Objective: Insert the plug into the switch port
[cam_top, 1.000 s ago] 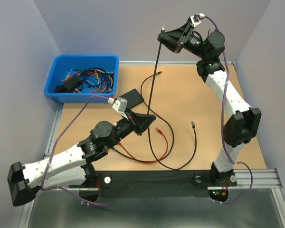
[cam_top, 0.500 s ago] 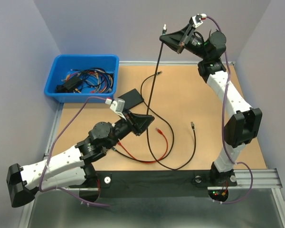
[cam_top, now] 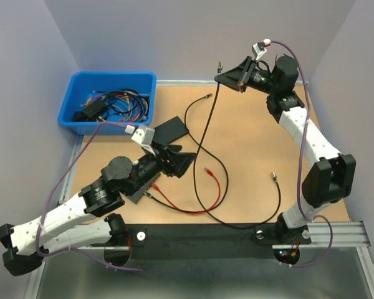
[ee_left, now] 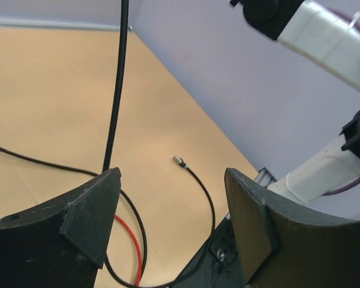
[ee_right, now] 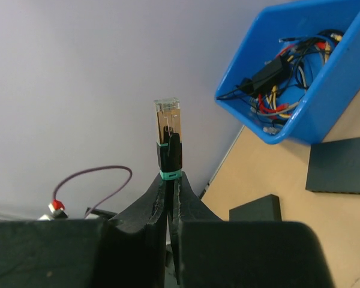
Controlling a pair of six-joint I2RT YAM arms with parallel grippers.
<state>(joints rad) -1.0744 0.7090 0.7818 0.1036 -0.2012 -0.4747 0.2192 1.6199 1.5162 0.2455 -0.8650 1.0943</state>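
Note:
My right gripper (cam_top: 222, 76) is raised high over the back of the table. It is shut on the black cable just below its clear-tipped plug (cam_top: 219, 65). In the right wrist view the plug (ee_right: 168, 123) sticks straight up out of the closed fingertips of the right gripper (ee_right: 170, 180). The cable (cam_top: 202, 134) hangs down to the table. A flat black box, apparently the switch (cam_top: 172, 129), lies left of centre. My left gripper (cam_top: 182, 157) hovers just below it, open and holding nothing. The left wrist view shows only table and cables in the left gripper's (ee_left: 171, 207) wide gap.
A blue bin (cam_top: 71, 112) full of cables sits at the back left. A red cable (cam_top: 217, 185) lies loose mid-table. The black cable's other end (cam_top: 273, 176) rests near the right arm. A second black plug (cam_top: 209, 96) lies towards the back.
My left gripper has opened and its arm has drawn back to the left. My right gripper has closed on the cable and come lower and forward, dragging the cable's far end to the right.

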